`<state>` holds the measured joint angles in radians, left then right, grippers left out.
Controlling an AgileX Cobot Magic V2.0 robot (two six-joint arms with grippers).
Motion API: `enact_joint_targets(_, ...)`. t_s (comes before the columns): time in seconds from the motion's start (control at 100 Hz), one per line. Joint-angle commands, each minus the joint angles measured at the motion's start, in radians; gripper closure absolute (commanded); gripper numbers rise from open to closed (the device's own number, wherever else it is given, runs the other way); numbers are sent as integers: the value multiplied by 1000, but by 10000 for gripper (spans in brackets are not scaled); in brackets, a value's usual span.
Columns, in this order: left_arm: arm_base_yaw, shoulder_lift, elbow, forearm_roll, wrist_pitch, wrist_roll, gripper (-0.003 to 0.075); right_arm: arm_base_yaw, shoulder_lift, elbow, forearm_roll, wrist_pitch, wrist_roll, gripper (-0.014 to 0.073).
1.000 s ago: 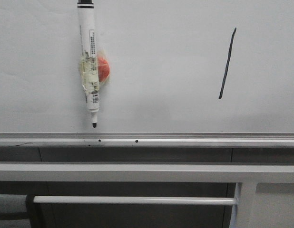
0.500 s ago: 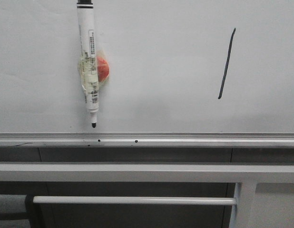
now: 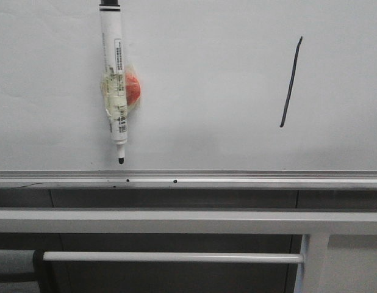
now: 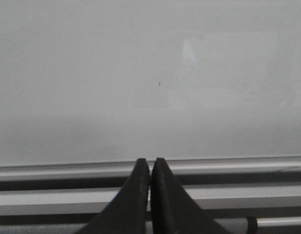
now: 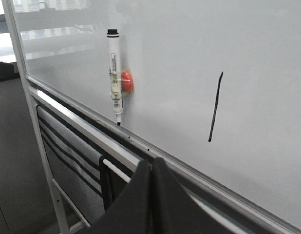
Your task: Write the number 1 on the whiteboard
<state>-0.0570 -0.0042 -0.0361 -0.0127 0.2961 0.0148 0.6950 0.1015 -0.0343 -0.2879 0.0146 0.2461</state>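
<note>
The whiteboard fills the upper front view, pale and glossy, with a silver rail along its lower edge. On its right part stands the number 1, a thin black slanted stroke, also in the right wrist view. A white marker pen hangs on the board's left part, tip down, taped to a red magnet. My left gripper is shut and empty, facing bare whiteboard from a distance. My right gripper is shut and empty, back from the rail, below the pen.
Below the rail run a grey horizontal bar and a thin white rod ending at a white post. The board's frame edge and stand show in the right wrist view.
</note>
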Motion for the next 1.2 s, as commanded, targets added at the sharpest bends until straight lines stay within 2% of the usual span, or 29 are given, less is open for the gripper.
enact_joint_targets(0.0,7,-22,20,-31,-114,30,741,-5,10,-26,4,-77,-6,637)
enact_joint_targets(0.06,7,-22,50,-31,-118,30,741,-5,10,-26,4,-77,-6,637)
enact_joint_targets(0.13,9,-22,47,-29,-44,32,741,-5,10,-26,4,-77,-6,637)
enact_joint_targets(1.19,26,-22,47,-55,-45,37,741,-5,10,-26,4,-77,-6,637)
